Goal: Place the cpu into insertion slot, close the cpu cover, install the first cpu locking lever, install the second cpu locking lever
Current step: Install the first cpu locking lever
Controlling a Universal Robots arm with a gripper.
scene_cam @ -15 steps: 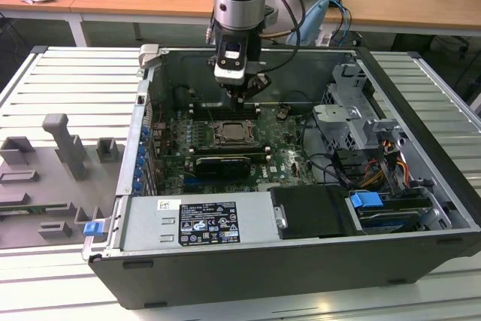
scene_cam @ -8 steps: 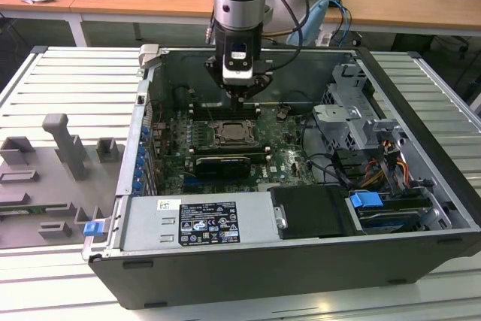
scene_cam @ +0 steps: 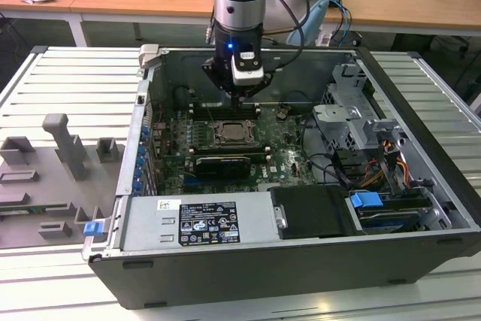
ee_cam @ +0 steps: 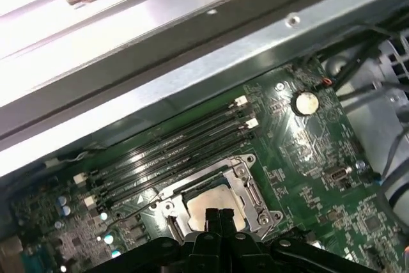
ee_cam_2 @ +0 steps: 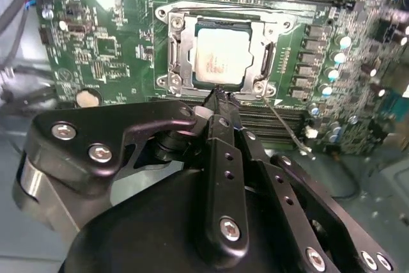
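Lying open on a slatted table (scene_cam: 75, 80), across the middle of the exterior view: a dark computer case (scene_cam: 301, 272). Inside it, a green motherboard (scene_cam: 285, 159) at centre, a grey labelled power supply (scene_cam: 199, 219) along the lower edge, and a metal drive cage (scene_cam: 353, 122) with cables toward the exterior view's right.

Set into the board, just below centre-top of the exterior view: the insertion slot (scene_cam: 254, 134). Seated flat within it, the cpu (ee_cam_2: 220, 59), dull silver top facing up. Lying down over the chip and framing it through its cut-out: the cpu cover (ee_cam_2: 181, 49). Sticking out at an angle from one corner of the socket, over the long black memory slots (ee_cam_2: 275, 119): a thin metal lever (ee_cam_2: 284, 129).

Hanging straight down into the case from the arm: the gripper (scene_cam: 239, 99). In both wrist views, fingertips drawn close together, almost no gap, nothing seen between them, poised at the socket's edge just beside the cpu (ee_cam: 211, 199). Cannot tell whether touching the frame.
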